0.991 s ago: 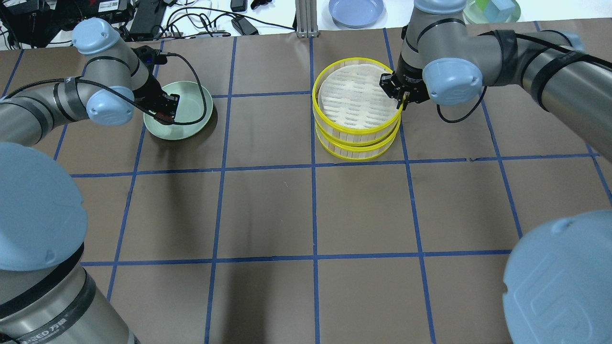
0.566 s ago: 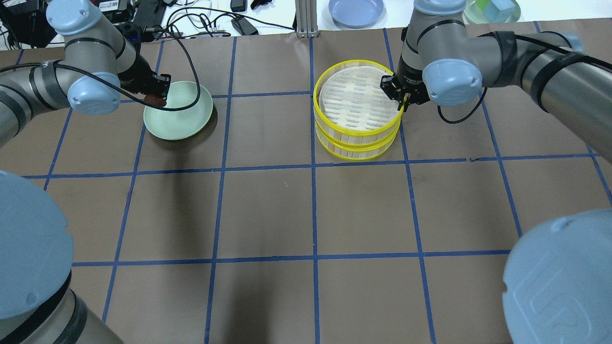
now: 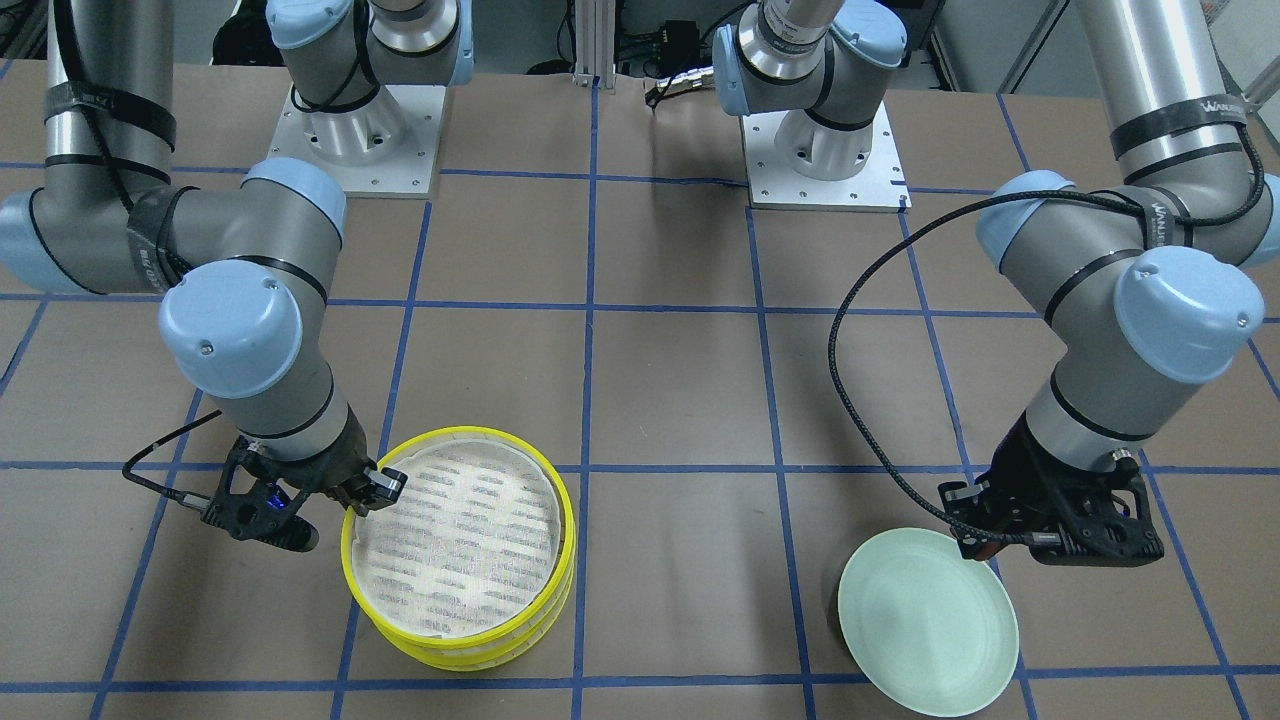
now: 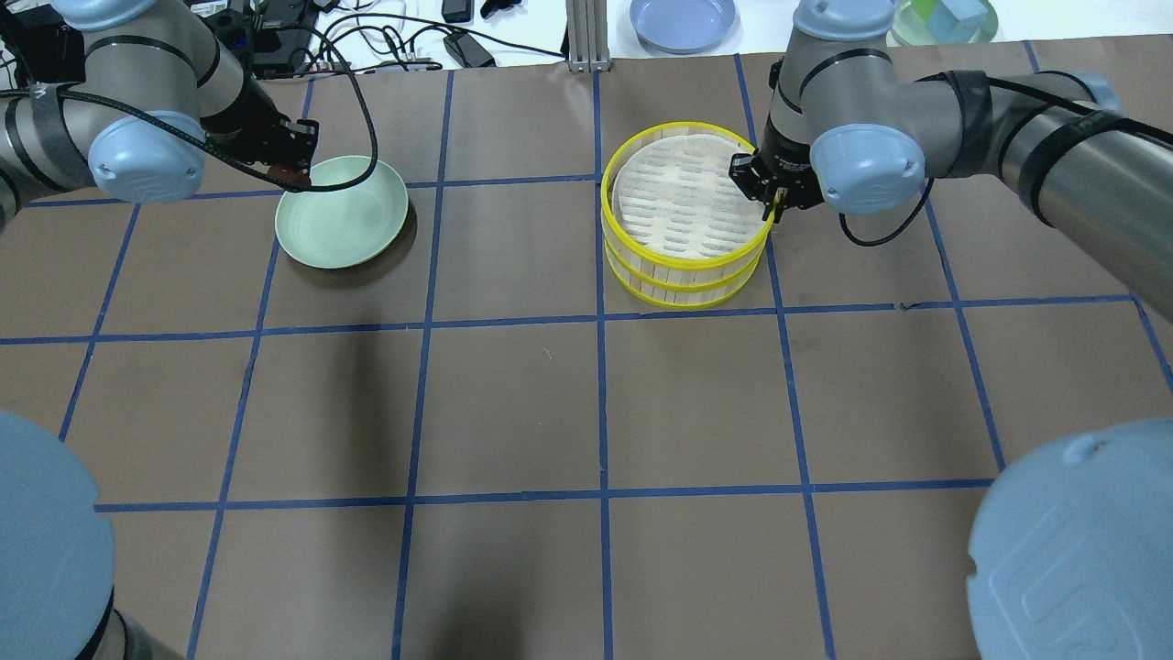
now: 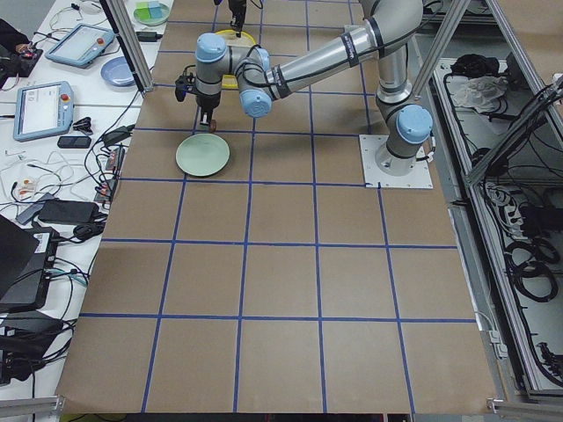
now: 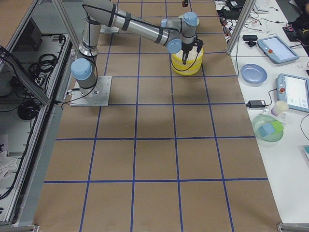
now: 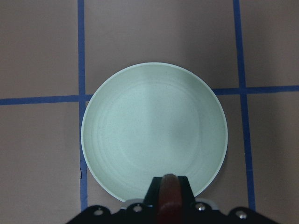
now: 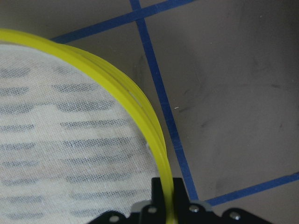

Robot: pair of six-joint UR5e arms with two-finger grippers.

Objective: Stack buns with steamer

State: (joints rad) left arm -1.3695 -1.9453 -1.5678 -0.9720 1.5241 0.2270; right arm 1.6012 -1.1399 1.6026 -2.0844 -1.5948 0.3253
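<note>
We are gripping the brown bun [image 7: 168,199] in our left gripper [image 4: 291,167], hanging over the rim of the green plate [image 4: 344,215] at its 10 o'clock in the overhead view. The plate is sitting bare at the table's [image 4: 513,403] 10 o'clock. Our right gripper [image 4: 770,196] is pinching the yellow rim of the top tier [image 4: 683,262] at its 3 o'clock. That tier is resting on the lower tier [image 4: 683,295], at the table's 1 o'clock, and its mesh floor is lying bare. We are not seeing the cream bun; whether the lower tier is hiding it, we cannot tell. We judge ourselves about midway: the brown bun is lifted but not yet in the steamer.
</note>
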